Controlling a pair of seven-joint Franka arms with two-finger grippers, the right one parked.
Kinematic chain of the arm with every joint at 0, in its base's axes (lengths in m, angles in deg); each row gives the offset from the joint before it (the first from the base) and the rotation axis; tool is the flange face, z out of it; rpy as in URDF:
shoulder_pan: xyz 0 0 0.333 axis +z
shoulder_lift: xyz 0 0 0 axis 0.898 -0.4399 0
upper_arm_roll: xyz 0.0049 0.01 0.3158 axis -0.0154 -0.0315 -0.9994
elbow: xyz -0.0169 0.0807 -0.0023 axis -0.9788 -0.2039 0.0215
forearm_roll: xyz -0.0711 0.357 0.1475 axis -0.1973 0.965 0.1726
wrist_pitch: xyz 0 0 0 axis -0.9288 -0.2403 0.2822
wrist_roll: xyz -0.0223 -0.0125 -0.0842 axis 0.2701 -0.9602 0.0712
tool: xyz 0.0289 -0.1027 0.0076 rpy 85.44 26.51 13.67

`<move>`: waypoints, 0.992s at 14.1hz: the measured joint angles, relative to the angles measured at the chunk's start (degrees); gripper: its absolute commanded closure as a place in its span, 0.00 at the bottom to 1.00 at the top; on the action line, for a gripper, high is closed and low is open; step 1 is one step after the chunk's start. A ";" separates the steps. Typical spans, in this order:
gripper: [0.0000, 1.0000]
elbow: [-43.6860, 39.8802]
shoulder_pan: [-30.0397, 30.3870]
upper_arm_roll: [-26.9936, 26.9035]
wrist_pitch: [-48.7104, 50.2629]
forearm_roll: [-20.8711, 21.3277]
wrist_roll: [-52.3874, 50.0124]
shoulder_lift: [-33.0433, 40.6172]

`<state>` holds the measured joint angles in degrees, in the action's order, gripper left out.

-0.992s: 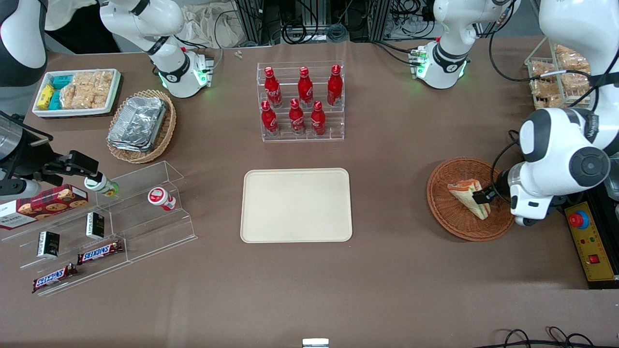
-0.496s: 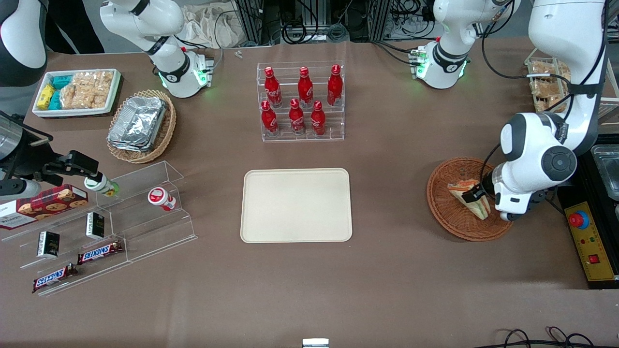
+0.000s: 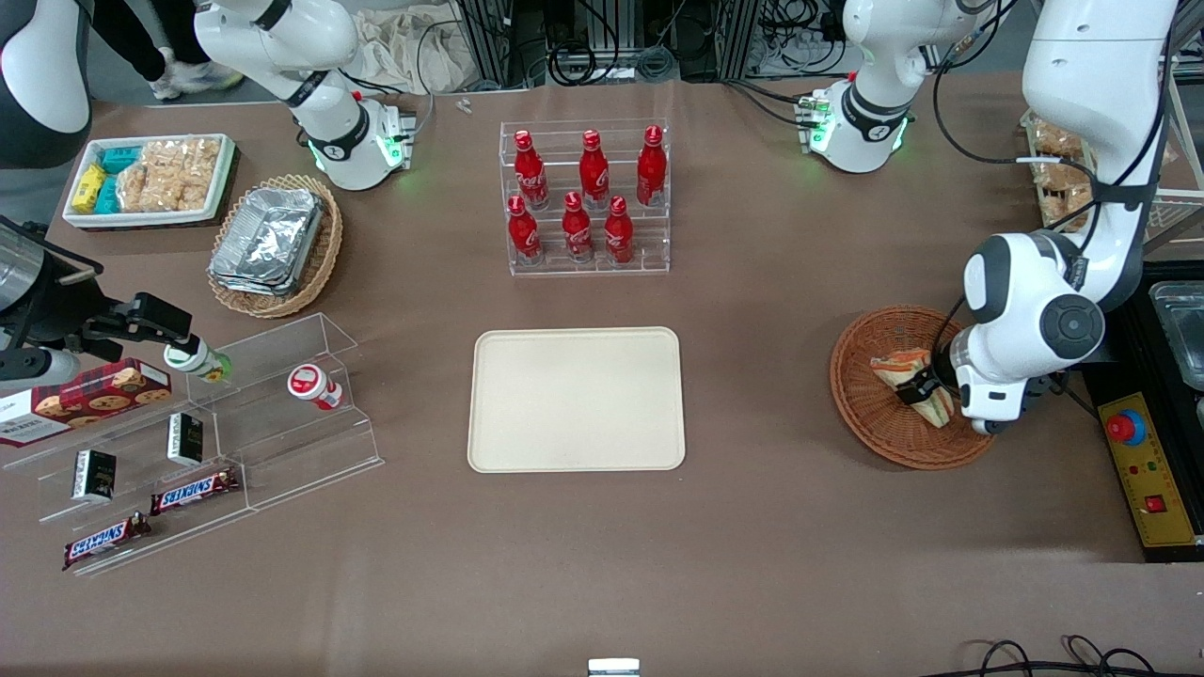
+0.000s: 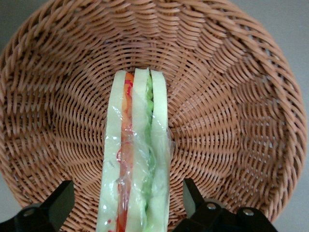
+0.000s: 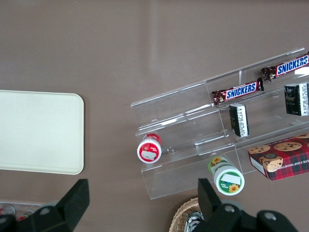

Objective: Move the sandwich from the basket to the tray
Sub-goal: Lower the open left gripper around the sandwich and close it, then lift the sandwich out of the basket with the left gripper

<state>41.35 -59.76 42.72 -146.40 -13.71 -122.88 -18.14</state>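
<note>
The sandwich (image 3: 901, 365) lies in the reddish-brown wicker basket (image 3: 870, 418) toward the working arm's end of the table. In the left wrist view the sandwich (image 4: 137, 150) stands on edge, its pale bread, red and green layers facing the camera, wrapped in clear film. My left gripper (image 3: 920, 391) is above the basket (image 4: 231, 116) and open. Its two black fingers (image 4: 62, 200) straddle the sandwich from above, with a gap on each side. The cream tray (image 3: 576, 399) sits bare at the table's middle, also seen in the right wrist view as a tray (image 5: 38, 130).
A yellow control box with a red button (image 3: 1125, 428) lies beside the basket at the table's end. A clear rack of red bottles (image 3: 585, 199) stands farther from the camera than the tray. Acrylic shelves with snacks (image 3: 202, 442) are toward the parked arm's end.
The left gripper has come down toward the sandwich. The sandwich has not moved.
</note>
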 measured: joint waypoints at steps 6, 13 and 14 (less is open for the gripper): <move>0.92 -0.79 -0.05 0.17 -2.56 0.00 -3.79 -1.91; 0.99 -6.10 -0.14 0.62 0.09 0.00 -8.47 -1.83; 1.00 -7.69 -0.14 0.63 2.82 0.00 -8.47 -1.68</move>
<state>33.66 -59.90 43.36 -143.58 -13.71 -131.35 -19.82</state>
